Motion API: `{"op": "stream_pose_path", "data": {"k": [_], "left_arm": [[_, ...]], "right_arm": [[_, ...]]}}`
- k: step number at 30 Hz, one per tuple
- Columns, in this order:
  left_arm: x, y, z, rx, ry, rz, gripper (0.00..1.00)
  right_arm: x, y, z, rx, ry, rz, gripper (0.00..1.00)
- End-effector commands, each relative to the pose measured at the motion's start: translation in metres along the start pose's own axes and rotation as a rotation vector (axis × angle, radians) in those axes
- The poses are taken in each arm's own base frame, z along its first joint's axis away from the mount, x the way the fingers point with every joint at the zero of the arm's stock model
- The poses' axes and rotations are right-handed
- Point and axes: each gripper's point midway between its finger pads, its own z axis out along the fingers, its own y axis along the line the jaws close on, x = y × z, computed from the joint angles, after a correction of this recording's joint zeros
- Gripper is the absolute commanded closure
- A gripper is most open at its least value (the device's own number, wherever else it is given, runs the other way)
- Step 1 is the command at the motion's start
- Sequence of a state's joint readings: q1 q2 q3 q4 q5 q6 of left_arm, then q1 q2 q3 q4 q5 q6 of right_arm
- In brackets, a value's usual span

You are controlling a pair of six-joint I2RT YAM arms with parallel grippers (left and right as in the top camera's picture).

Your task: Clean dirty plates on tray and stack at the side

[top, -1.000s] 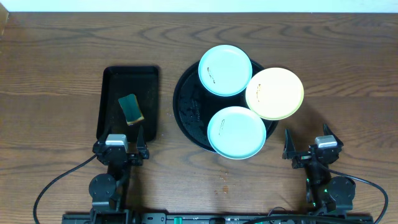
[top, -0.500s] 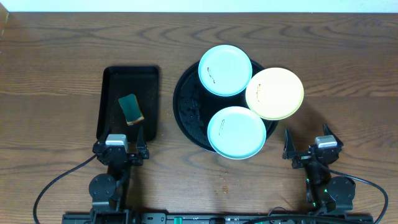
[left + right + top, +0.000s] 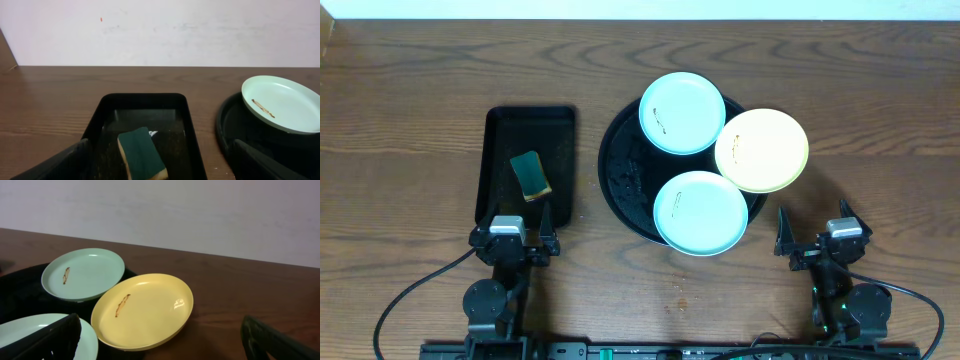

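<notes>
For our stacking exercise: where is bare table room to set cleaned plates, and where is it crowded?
Bare wood: right of the yellow plate; left of the rectangular tray; a narrow strip between trays. Crowded: the round tray, mostly covered by it and two mint plates.

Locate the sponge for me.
Overhead view, left side: the sponge lies inside the rectangular tray, left of the round tray with the plates, just ahead of the left gripper.
</notes>
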State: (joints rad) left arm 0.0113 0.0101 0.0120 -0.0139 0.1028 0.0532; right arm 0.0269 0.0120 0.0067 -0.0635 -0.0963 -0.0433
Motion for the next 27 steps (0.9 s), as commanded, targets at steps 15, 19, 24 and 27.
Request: {"op": "stream_pose_path", "data": {"k": [15,19,24,27], "left_arm": [[0.013,-0.006,0.000,0.036,0.047,0.007,0.14],[0.013,-0.006,0.000,0.036,0.047,0.007,0.14],[0.013,-0.006,0.000,0.036,0.047,0.007,0.13],[0.013,-0.006,0.000,0.036,0.047,0.007,0.14]], "right_arm": [[-0.009,-0.001,0.000,0.006,-0.038,-0.003,0.01],[-0.035,0.022,-0.004,-0.131,-0.138,0.020,0.01],[-0.049,0.021,-0.012,-0.133,-0.051,0.116,0.01],[-0.083,0.017,-0.018,-0.115,-0.024,0.121,0.01]]}}
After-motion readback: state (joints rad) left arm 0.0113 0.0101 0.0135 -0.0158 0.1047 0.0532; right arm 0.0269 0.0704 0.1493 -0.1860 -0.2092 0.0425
